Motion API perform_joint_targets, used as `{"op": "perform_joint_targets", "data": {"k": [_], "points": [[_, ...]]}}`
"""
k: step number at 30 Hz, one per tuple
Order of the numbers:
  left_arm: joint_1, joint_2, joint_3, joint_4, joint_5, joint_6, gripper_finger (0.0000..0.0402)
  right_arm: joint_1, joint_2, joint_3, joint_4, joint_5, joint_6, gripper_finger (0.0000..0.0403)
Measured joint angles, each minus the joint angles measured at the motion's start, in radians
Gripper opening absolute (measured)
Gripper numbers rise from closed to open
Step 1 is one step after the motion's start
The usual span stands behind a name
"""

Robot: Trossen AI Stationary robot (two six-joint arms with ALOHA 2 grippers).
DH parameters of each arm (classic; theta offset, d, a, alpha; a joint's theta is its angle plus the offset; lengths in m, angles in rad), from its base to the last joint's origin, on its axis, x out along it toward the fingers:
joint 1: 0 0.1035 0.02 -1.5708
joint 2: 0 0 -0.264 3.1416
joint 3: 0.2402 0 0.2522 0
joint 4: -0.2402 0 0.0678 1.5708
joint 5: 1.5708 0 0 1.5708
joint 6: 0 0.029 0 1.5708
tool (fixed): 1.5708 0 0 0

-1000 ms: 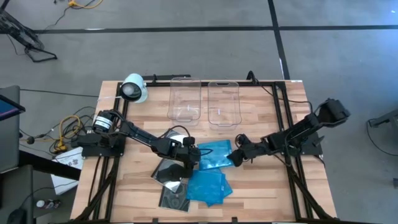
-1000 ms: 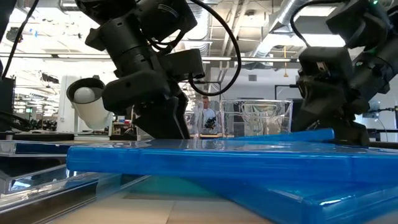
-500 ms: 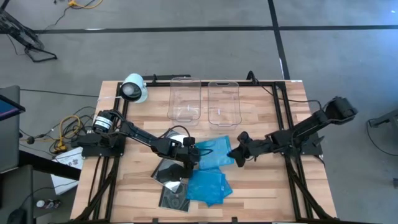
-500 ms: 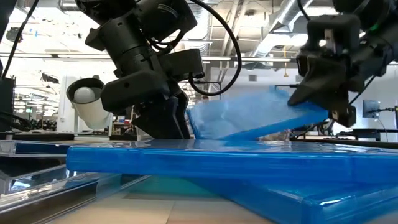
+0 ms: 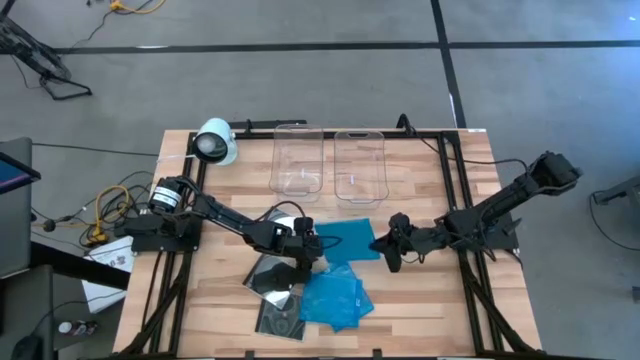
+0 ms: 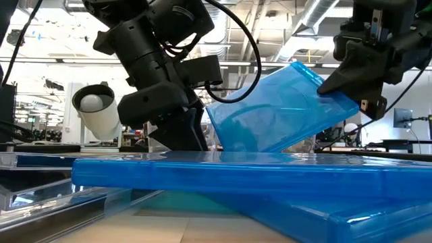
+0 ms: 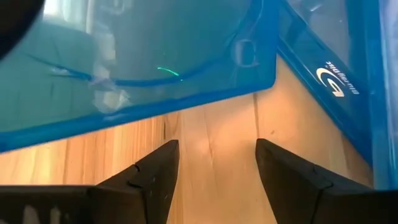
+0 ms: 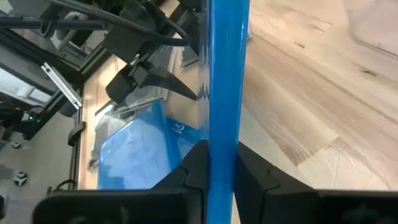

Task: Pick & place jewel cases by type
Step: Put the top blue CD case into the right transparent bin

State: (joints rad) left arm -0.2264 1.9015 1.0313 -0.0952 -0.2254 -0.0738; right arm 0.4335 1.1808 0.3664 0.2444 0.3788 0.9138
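Note:
A translucent blue jewel case (image 5: 345,240) is tipped up at mid-table, and my right gripper (image 5: 388,247) is shut on it. A second blue case (image 5: 335,298) lies flat nearer the front edge. Clear/black cases (image 5: 270,275) lie to its left. My left gripper (image 7: 216,155) stands open just above the wood, at the low left edge of the tipped case (image 7: 124,74), with nothing between its fingers. In the low view the tipped case (image 6: 283,111) slants up toward my right gripper (image 6: 351,81). My right gripper pinches the blue case's right edge (image 8: 222,124) between its two fingers, one on each flat face. The fingers come from the table's right, slanting down. The case is tilted, right edge raised and left edge low; whether the left edge touches the table I cannot tell.
Two clear rectangular tubs (image 5: 298,160) (image 5: 360,165) stand side by side at the far edge. A white roll (image 5: 215,142) lies at the far left corner. Bare wood (image 5: 420,310) shows at the front right.
My right gripper has taken hold of the blue case's right edge, risen and rolled its wrist. The case has tipped from flat to a steep slant: its right edge went up while its left edge stayed low by my left gripper.

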Motion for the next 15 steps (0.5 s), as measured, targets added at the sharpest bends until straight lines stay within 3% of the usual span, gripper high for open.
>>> {"op": "perform_joint_targets", "data": {"k": [15], "points": [[-0.001,0.0,0.0,-0.004,-0.004,0.0,0.0208,0.059,-0.007,0.0,-0.011,0.074,0.001,0.0039]]}}
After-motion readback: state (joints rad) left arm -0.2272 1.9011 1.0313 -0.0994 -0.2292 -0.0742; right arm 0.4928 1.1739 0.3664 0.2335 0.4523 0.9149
